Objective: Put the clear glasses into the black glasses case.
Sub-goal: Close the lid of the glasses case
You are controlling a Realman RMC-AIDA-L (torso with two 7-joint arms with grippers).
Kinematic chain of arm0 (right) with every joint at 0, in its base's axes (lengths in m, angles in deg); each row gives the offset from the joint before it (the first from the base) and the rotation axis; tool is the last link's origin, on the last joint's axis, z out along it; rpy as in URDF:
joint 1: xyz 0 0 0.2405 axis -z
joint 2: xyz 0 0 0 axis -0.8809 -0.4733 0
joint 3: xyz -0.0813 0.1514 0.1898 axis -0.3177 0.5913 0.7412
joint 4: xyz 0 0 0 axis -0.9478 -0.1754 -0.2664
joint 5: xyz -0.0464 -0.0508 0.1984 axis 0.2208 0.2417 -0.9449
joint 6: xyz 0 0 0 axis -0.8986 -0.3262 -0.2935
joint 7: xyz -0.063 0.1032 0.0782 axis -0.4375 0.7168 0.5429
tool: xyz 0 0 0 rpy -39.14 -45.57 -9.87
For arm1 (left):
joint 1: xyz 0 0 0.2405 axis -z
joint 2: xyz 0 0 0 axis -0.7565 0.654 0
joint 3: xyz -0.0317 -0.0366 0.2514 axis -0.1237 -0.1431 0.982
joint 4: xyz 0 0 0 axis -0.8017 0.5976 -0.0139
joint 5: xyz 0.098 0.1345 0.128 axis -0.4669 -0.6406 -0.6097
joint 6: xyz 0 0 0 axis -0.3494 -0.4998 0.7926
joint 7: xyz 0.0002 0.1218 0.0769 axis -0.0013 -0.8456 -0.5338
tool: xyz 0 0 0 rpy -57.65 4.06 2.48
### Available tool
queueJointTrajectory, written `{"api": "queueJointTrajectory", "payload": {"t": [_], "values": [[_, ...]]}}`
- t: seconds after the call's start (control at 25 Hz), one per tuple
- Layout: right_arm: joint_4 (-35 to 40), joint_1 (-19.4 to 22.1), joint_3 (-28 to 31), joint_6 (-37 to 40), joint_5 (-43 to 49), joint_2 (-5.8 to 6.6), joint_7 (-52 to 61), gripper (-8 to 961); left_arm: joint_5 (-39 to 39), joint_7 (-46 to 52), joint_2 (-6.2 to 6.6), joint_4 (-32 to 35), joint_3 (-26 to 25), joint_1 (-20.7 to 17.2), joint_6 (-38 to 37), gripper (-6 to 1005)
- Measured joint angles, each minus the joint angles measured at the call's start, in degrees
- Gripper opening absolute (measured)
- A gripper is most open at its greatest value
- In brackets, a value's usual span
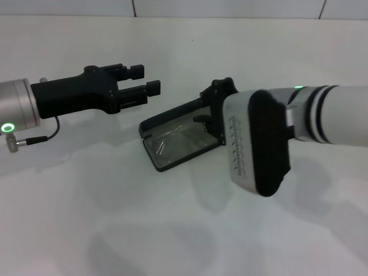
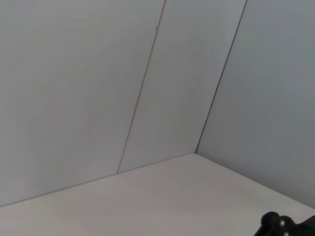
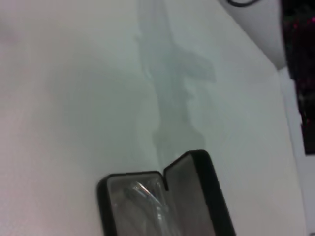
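The black glasses case lies open in the middle of the table, its lid raised at the back. The clear glasses lie inside its lower half. The right wrist view shows the same case with the glasses in one half and the grey-lined lid beside them. My right gripper is at the case's right end, against the lid. My left gripper hovers open to the left of the case and slightly behind it, holding nothing.
The white table spreads all round the case, with a white panelled wall at the back. A thin black cable hangs from the left wrist. My left gripper hangs above the table in the right wrist view.
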Motion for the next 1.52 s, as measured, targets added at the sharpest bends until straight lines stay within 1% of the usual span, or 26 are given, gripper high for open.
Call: {"api": "queueJointTrajectory", "payload": {"t": [0.08,0.16,0.2,0.28,0.36,0.44,0.52,0.6,0.68,0.8,0.92,0.96,1.04,1.12,1.2,1.24,1.36,1.52], "values": [[1.37,0.88,2.70,4.14,-3.54,0.10,-1.22,237,0.50,-0.34,-0.07,0.02,-0.12,-0.29,-0.01,616],[2.95,2.06,7.35,11.97,-10.03,0.08,-4.66,246,0.79,-0.52,-0.12,0.03,-0.51,-0.22,-0.01,616],[3.41,2.47,9.20,14.64,-12.25,0.06,-6.19,251,0.93,-0.57,-0.14,0.03,-0.65,-0.17,-0.01,616],[4.08,3.61,16.57,23.84,-21.47,-0.04,-11.25,260,1.68,-1.07,-0.18,0.03,-0.95,-0.10,-0.01,615],[3.52,4.19,21.66,28.49,-27.33,-0.03,-13.90,270,2.36,-1.84,-0.24,-0.10,-1.02,-0.21,-0.01,615],[0.61,4.66,28.74,33.20,-34.23,0.04,-16.59,279,2.79,-2.73,-0.51,-0.31,-1.07,-0.33,0.07,615],[-4.48,4.57,34.44,36.36,-39.76,0.06,-19.13,288,2.91,-3.23,-1.07,-0.55,-1.08,-0.39,0.38,615],[-11.73,4.06,40.32,39.60,-44.66,0.10,-22.36,297,2.92,-3.85,-1.68,-1.21,-1.48,-0.29,0.63,615],[-20.07,3.24,47.23,43.62,-48.58,0.19,-26.37,307,2.92,-4.65,-2.03,-2.09,-1.73,0.00,0.71,615],[-31.39,1.57,58.01,50.03,-52.00,0.55,-31.87,321,3.04,-5.31,-2.17,-3.92,-1.77,1.03,1.70,615],[-41.20,-0.51,67.94,54.49,-52.53,1.51,-35.32,335,3.09,-5.51,-2.29,-6.82,-1.56,3.31,5.49,615],[-43.24,-0.91,69.50,54.64,-52.56,1.85,-35.82,339,2.98,-5.53,-2.30,-7.54,-1.43,3.97,6.52,615],[-46.07,-1.40,71.61,53.99,-52.58,2.23,-36.41,348,2.08,-5.30,-2.31,-10.17,-0.57,6.83,10.75,615],[-46.64,-1.37,72.07,52.39,-52.43,2.06,-36.82,358,0.91,-4.42,-2.31,-11.61,0.86,8.91,14.13,614],[-46.65,-1.15,71.93,51.05,-52.26,1.48,-38.09,367,-0.44,-2.67,-2.31,-12.32,3.59,10.77,18.17,614],[-46.66,-1.09,71.87,50.75,-52.23,1.26,-38.64,386,-0.90,-1.51,-2.30,-12.37,5.32,11.44,20.36,614],[-47.07,-1.01,71.84,50.15,-52.17,0.86,-39.96,444,-1.32,0.82,-2.29,-12.44,10.34,12.62,24.54,613],[-47.25,-0.94,71.87,49.43,-52.07,0.72,-40.94,521,-1.33,1.14,-2.35,-12.53,12.49,12.93,25.64,613]]}}
